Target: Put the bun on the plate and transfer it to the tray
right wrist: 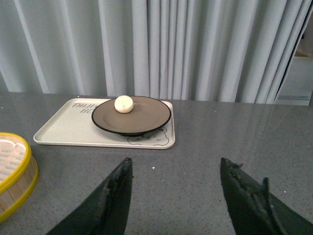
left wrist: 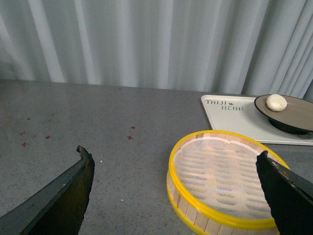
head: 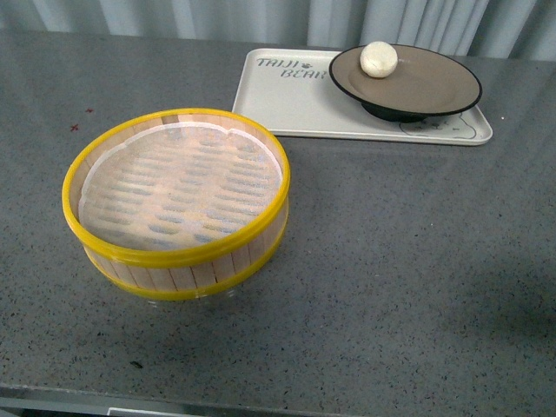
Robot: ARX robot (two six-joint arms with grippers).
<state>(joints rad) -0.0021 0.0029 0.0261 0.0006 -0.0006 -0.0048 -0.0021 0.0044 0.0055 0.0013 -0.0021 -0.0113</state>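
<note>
**Bun on plate, plate on tray: task looks finished**

The bun (head: 379,59) sits on the plate (head: 434,87), toward the plate's left-far edge, and the plate rests on the right half of the tray (head: 287,104) at the far right of the table (head: 417,261). Both steps of the task therefore appear done; judging from these views, nothing is left except perhaps pulling the arms away. The steamer (head: 176,200), near and left of the tray, holds only its paper liner.

Neither arm shows in the front view. In its wrist view the left claw (left wrist: 176,186) stands wide apart and holds nothing; it hangs over the near-left part of the table, with the steamer just beyond its fingers and the bun well apart, far to the right. The right claw (right wrist: 176,196) is also spread wide and empty, with the tray, plate and bun ahead of it, farther back and slightly left, and bare table between.
</note>
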